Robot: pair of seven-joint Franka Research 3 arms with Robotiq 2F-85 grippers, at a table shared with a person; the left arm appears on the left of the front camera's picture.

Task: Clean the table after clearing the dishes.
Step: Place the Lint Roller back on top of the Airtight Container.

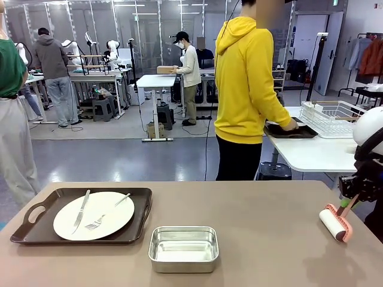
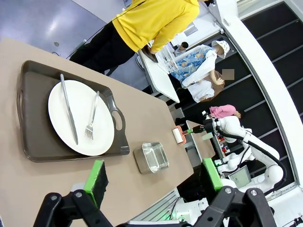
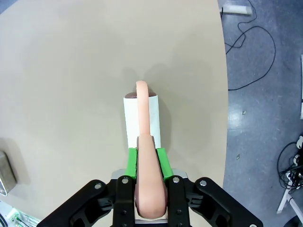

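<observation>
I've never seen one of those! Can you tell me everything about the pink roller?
The roller has a smooth pink handle, plastic by the look. A thin curved neck runs from it to a short pale roll set crosswise at the end. The right gripper is shut on the handle and holds it slanting down. The roll appears to rest on the brown table, close to its right edge.
</observation>
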